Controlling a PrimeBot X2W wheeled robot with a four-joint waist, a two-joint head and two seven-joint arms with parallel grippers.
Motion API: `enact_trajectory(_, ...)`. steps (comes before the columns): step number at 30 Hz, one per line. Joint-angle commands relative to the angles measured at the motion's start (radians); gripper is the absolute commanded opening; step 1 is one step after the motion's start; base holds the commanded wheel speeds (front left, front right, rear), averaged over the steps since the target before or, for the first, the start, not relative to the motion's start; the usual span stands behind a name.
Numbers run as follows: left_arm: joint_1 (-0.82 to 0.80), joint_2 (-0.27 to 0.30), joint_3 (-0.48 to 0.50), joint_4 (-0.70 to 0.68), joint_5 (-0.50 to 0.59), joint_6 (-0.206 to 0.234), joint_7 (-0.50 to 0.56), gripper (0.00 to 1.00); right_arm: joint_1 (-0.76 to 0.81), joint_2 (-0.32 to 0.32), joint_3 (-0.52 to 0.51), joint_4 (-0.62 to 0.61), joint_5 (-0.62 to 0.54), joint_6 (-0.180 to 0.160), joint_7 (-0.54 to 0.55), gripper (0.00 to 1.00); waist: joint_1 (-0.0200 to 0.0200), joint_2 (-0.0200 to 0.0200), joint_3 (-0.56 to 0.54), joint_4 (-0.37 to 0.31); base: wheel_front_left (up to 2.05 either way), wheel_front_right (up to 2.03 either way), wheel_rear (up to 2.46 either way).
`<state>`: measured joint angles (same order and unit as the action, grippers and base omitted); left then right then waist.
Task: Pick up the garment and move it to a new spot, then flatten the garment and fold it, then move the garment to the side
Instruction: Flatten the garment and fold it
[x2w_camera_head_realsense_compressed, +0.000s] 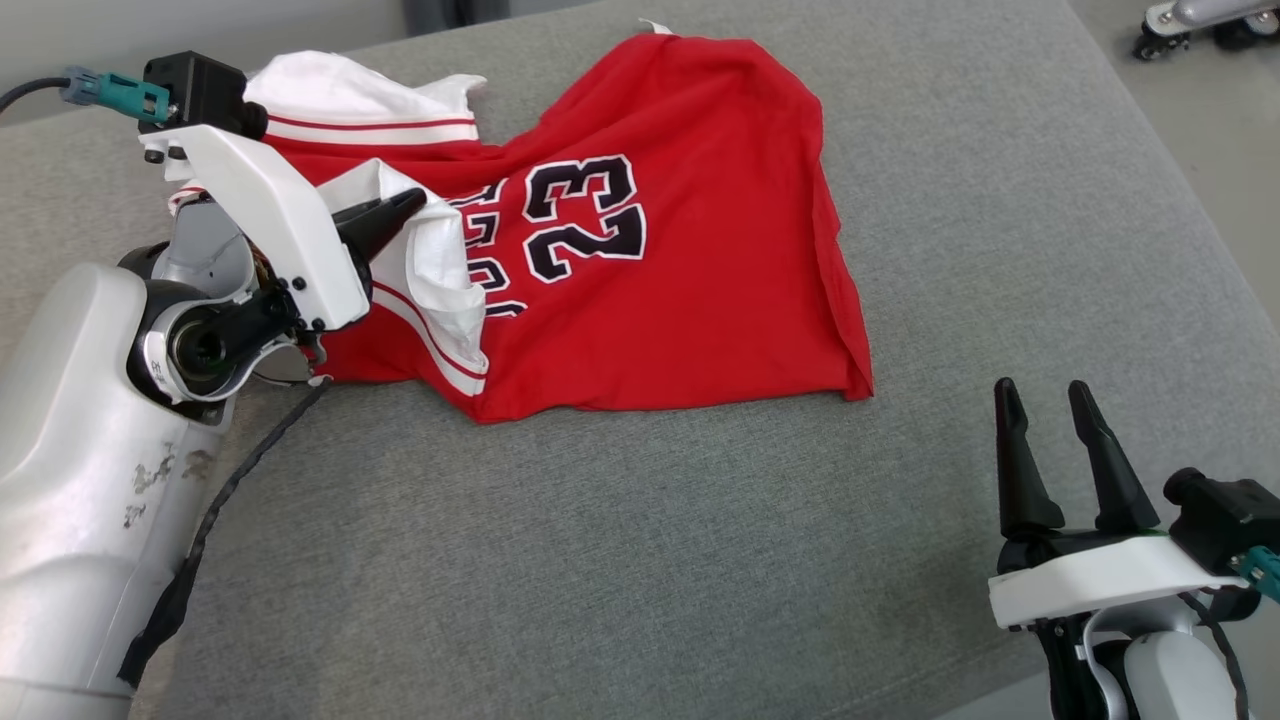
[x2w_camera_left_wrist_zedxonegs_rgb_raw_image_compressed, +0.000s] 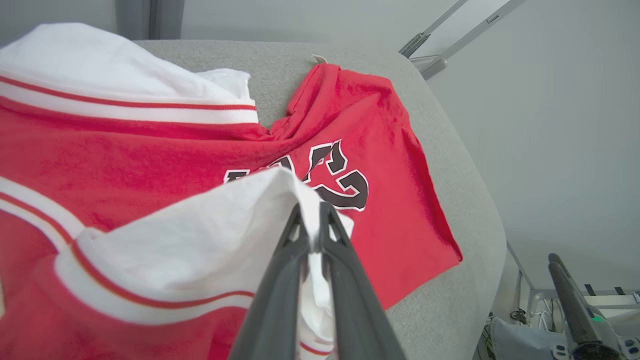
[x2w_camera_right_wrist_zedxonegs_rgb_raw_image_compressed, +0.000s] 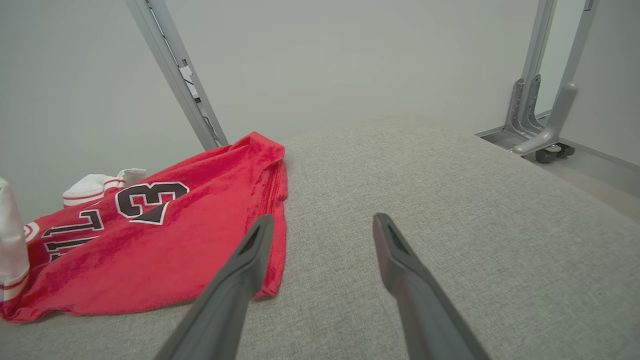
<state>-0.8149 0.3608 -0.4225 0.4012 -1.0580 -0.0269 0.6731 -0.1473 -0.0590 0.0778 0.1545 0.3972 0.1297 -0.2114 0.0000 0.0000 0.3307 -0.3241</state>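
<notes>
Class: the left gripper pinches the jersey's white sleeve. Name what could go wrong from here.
1. The left gripper grips only a thin fold of the white sleeve at its fingertips; lifting may pull it free.
2. The right gripper stands open, away from the red jersey, so a one-sided lift could bunch it further.

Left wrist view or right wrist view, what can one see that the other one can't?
Left wrist view, not the right: the left gripper with its jaws shut on a white fold of the jersey, and a little tag at the jersey's far edge.
Right wrist view, not the left: the wheel of a metal foot on the floor.
Both: the red jersey, its number 3, the grey cushion, and the right gripper, jaws open.
</notes>
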Motion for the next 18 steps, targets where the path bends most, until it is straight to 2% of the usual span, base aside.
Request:
enact_trajectory(1, -0.025, -0.008, 0.008, 0.039, 0.0, -0.009, -0.017, 1.0, -0.018, 0.0, 0.007, 0.01, 0.006, 0.002, -0.01, 1.0, 0.0, 0.0, 0.017, -0.019, 0.0, 0.0, 0.0)
enact_trajectory(5, -0.072, -0.015, 0.018, 0.12, 0.001, -0.047, -0.06, 1.0, -0.031, 0.002, 0.009, 0.03, 0.005, 0.002, -0.02, 1.0, 0.0, 0.0, 0.012, -0.002, 0.0, 0.0, 0.0)
enact_trajectory(10, -0.087, 0.008, -0.013, 0.109, 0.049, -0.089, -0.129, 1.0, -0.015, -0.004, -0.003, 0.038, -0.009, 0.002, -0.024, 1.0, 0.0, 0.0, -0.002, 0.05, 0.0, 0.0, 0.0)
enact_trajectory(14, -0.051, 0.019, -0.052, 0.063, 0.1, -0.098, -0.211, 1.0, -0.009, -0.007, -0.008, 0.03, -0.012, 0.002, -0.019, 1.0, 0.0, 0.0, -0.009, 0.083, 0.0, 0.0, 0.0)
enact_trajectory(17, -0.025, -0.004, -0.1, 0.039, 0.172, -0.097, -0.291, 1.0, -0.007, -0.013, -0.012, 0.021, -0.014, 0.002, -0.012, 1.0, 0.0, 0.0, -0.003, 0.096, 0.0, 0.0, 0.0)
enact_trajectory(18, -0.021, -0.015, -0.116, 0.039, 0.201, -0.084, -0.32, 1.0, -0.006, -0.015, -0.014, 0.016, -0.015, 0.002, -0.009, 1.0, 0.0, 0.0, -0.001, 0.099, 0.0, 0.0, 0.0)
